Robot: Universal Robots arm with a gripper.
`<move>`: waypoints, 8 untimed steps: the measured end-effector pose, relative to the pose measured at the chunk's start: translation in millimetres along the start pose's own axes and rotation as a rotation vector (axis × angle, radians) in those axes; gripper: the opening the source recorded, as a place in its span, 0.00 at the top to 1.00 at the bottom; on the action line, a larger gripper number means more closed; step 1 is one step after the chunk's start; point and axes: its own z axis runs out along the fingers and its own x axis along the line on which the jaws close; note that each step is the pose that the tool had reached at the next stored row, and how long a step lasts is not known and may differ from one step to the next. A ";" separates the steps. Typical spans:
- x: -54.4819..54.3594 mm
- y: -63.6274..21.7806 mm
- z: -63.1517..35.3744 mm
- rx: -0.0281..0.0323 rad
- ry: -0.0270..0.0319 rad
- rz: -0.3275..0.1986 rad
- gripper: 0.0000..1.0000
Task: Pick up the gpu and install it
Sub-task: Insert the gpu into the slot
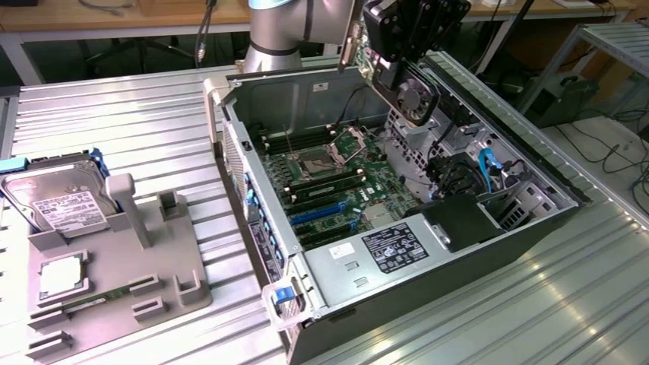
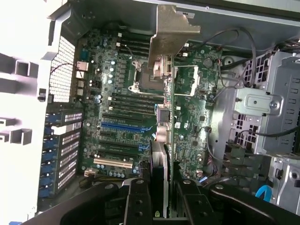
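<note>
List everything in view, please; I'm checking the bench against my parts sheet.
table: one, ribbed silver metal, under everything
computer case: one, black and silver, side open, centre of the exterior view
motherboard: one, green, inside the case
fixture: one, grey, exterior view's left
hard drive: one, silver, propped in the fixture
square chip: one, silver, on the fixture
memory stick: one, green, low in the fixture
gpu: one, green board, black fan, above the open case
arm: one, silver-grey, behind the case
gripper: one, black, shut on the gpu
</note>
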 end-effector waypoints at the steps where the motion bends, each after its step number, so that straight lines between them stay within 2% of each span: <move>1: 0.1 -0.3 0.0 -0.0002 0.0002 -0.012 0.73; 8: 0.3 -0.6 0.0 -0.0010 0.0011 -0.062 0.73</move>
